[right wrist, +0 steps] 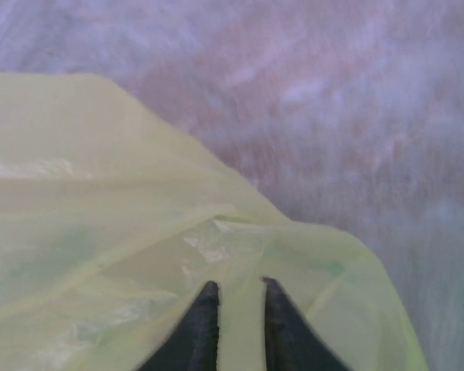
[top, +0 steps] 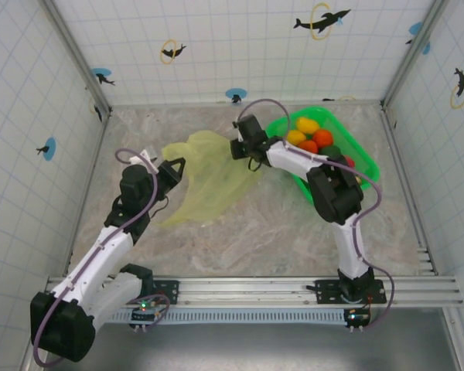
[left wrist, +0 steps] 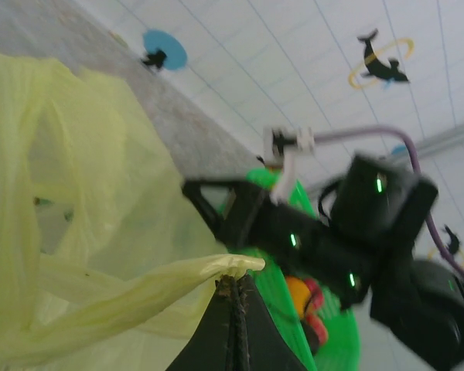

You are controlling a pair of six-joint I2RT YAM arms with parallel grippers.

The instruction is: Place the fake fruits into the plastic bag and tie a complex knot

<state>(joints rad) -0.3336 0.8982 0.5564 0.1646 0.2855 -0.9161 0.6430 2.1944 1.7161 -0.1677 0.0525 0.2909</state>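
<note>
Left jaws clamp one plastic bag [top: 207,179], right jaws apart; perhaps six fake fruits [top: 322,139].

The table [top: 294,224] had a top that looked like stone, pale grey with brown and pink swirls. It filled the middle of the top picture. A thin, yellow-green plastic bag [top: 209,182] hung over it from the left gripper, all crumpled, stretching from the upper middle down toward the left. A bright green tray [top: 369,160] sat on the table in the upper right, close to the back corner. The right end of the bag came near the tray. A grey metal rail [top: 255,292] ran along the bottom edge of the table.
</note>
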